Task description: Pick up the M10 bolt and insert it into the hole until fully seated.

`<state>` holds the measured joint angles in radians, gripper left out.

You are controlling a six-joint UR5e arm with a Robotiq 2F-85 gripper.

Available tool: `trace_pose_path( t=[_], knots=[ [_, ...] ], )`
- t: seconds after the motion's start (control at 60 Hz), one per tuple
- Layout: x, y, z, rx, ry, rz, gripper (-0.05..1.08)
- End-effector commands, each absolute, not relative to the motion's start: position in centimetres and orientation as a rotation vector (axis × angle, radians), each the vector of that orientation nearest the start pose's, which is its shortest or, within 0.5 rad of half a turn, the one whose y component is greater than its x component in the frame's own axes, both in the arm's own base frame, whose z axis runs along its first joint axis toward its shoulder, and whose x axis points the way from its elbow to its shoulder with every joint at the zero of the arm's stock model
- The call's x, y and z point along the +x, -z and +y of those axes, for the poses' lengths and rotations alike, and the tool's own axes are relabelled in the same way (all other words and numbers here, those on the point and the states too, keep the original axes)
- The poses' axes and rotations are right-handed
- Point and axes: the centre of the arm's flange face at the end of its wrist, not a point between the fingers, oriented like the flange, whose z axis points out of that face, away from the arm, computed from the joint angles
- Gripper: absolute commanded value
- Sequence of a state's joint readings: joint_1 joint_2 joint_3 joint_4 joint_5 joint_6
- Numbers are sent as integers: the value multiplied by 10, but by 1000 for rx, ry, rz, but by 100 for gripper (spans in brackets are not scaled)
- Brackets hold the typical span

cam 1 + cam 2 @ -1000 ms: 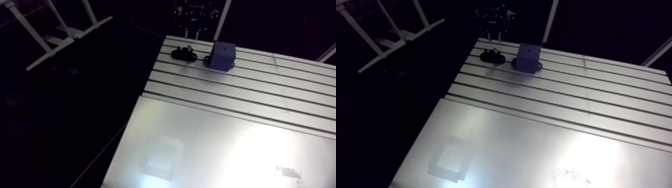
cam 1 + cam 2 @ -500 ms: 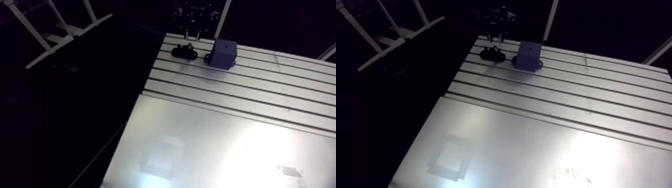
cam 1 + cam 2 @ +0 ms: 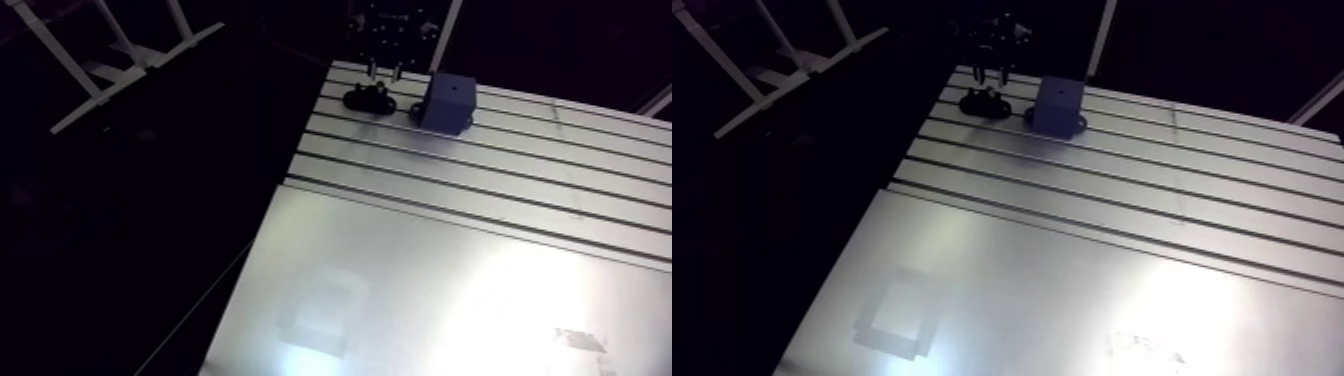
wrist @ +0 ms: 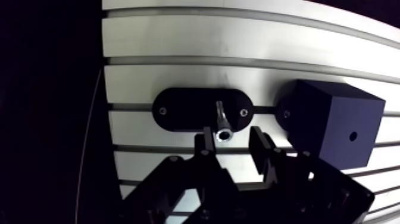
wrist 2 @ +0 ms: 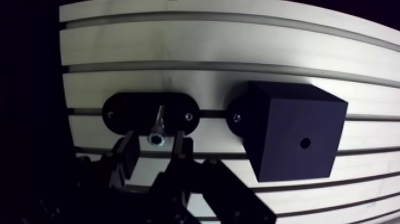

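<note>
- against the earlier arm views, the gripper (image 4: 233, 138) has come lower over the far corner of the table (image 4: 238, 42). its tips were up at the table's far edge before, and now hang just above the black oval holder (image 4: 178, 110).
- the whole arm view has also shifted a little, so part of that is the camera moving. the holder and the dark block (image 4: 333, 128) look to lie where they did.
- the m10 bolt (image 4: 223, 128) stands in the holder with its socket head towards the wrist camera, leaning slightly rather than quite upright.
- in the wrist view the fingers (image 4: 208, 143) are apart, one on each side of the bolt head. there is a gap on both sides and nothing is clamped yet.
- the hole (image 4: 352, 136) is a small dark spot in one face of the block, which sits just beside the holder in the same table slot.
- judgement: the approach is nearly done and the pick has not started. the bolt sits nearer one finger than the other, so a small sideways correction before closing would likely help.
- the insertion is still all to do.
</note>
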<state>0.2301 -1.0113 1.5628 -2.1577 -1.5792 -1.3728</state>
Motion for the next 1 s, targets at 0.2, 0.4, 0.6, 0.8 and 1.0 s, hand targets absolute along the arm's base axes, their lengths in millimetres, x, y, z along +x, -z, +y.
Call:
trace_pose_path(
  t=[0.2, 0.4, 0.6, 0.8, 1.0],
  knots=[
    [-616, -213, -280, -50, -5, 3166, 57],
    [-617, -210, -281, -50, -6, 3163, 57],
    [-618, -211, -283, -54, -5, 3166, 57],
    [-618, -210, -283, -54, -5, 3165, 57],
    [-619, -207, -283, -54, -7, 3161, 58]
  ],
)
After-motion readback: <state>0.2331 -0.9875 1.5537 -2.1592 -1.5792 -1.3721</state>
